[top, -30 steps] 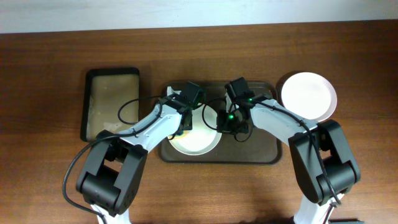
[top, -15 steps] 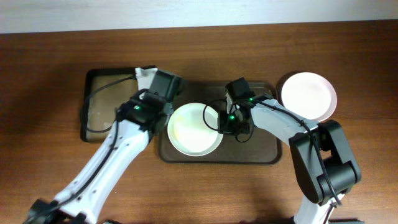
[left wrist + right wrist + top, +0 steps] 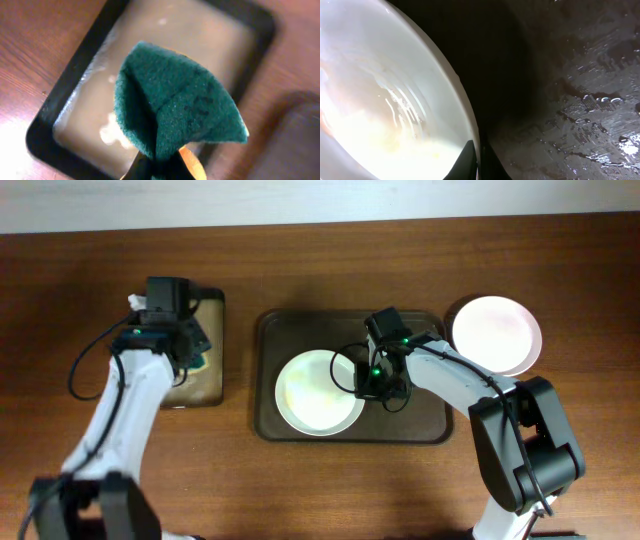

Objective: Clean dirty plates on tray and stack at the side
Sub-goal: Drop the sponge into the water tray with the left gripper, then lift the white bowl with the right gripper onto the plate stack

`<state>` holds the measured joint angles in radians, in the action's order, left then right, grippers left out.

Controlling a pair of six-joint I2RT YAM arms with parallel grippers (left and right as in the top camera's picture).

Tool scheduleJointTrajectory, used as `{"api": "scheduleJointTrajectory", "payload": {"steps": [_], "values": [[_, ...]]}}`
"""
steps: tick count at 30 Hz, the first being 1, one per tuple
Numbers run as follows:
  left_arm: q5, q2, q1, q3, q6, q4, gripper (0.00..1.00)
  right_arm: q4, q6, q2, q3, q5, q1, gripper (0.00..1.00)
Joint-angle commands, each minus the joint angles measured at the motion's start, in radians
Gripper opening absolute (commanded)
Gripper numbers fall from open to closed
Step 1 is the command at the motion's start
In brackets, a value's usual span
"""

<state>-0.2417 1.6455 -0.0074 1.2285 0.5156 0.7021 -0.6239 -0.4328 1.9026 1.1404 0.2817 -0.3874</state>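
Observation:
A white plate [image 3: 316,391] with a faint yellow smear lies on the dark brown tray [image 3: 420,420]. My right gripper [image 3: 366,385] is shut on its right rim; the right wrist view shows the rim [image 3: 465,115] pinched between my fingers [image 3: 479,162] over the wet tray [image 3: 580,100]. Another white plate [image 3: 497,334] sits on the table right of the tray. My left gripper [image 3: 192,348] is shut on a green sponge [image 3: 175,107] and holds it above the small black tray [image 3: 75,145], seen in the overhead view [image 3: 205,385] at the left.
The black tray holds a cloudy, soapy film [image 3: 190,40]. The table's far edge meets a white wall [image 3: 320,200]. Cables run along both arms.
My left arm has swung left from the plate on the brown tray to above the black tray, carrying the sponge. My right gripper has stayed on the plate's rim; the plate shifted slightly.

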Motion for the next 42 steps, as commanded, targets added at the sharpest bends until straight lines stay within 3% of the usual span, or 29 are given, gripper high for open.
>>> {"api": "scheduleJointTrajectory", "payload": {"steps": [1, 4, 7, 9, 11, 14, 15, 21, 27, 36, 42], "values": [[0.048, 0.117, 0.064, 0.0, -0.01, -0.047, 0.0, -0.006, 0.013, 0.014, -0.039, -0.095, -0.025, 0.04], [0.11, 0.165, 0.106, 0.0, -0.036, -0.134, 0.0, 0.0, 0.013, 0.014, -0.039, -0.104, -0.035, 0.04], [0.226, 0.17, 0.122, 0.0, -0.128, -0.228, 0.2, 0.008, 0.013, 0.014, -0.039, -0.107, -0.038, 0.04], [0.298, 0.17, 0.122, 0.0, -0.178, -0.28, 0.28, 0.011, 0.013, 0.014, -0.039, -0.107, -0.038, 0.04], [0.317, 0.17, 0.122, 0.0, -0.181, -0.301, 0.48, 0.01, 0.013, 0.014, -0.039, -0.109, -0.038, 0.04], [0.317, 0.17, 0.122, 0.0, -0.181, -0.305, 0.95, 0.007, 0.013, 0.013, -0.039, -0.11, -0.038, 0.04], [0.317, 0.17, 0.122, 0.0, -0.181, -0.305, 1.0, 0.007, 0.013, 0.012, -0.037, -0.11, -0.038, 0.04], [0.317, 0.156, 0.125, 0.004, -0.18, -0.305, 0.99, -0.09, 0.017, -0.027, 0.02, -0.183, -0.038, 0.04], [0.329, 0.024, 0.124, 0.005, -0.18, -0.261, 0.99, -0.205, 0.027, -0.153, 0.079, -0.365, -0.039, 0.04], [0.332, -0.045, 0.124, 0.005, -0.18, -0.166, 1.0, -0.33, 0.177, -0.348, 0.248, -0.587, -0.039, 0.04], [0.332, -0.045, 0.123, 0.005, -0.18, -0.166, 0.99, -0.359, 0.273, -0.357, 0.355, -0.73, -0.115, 0.04]]}}
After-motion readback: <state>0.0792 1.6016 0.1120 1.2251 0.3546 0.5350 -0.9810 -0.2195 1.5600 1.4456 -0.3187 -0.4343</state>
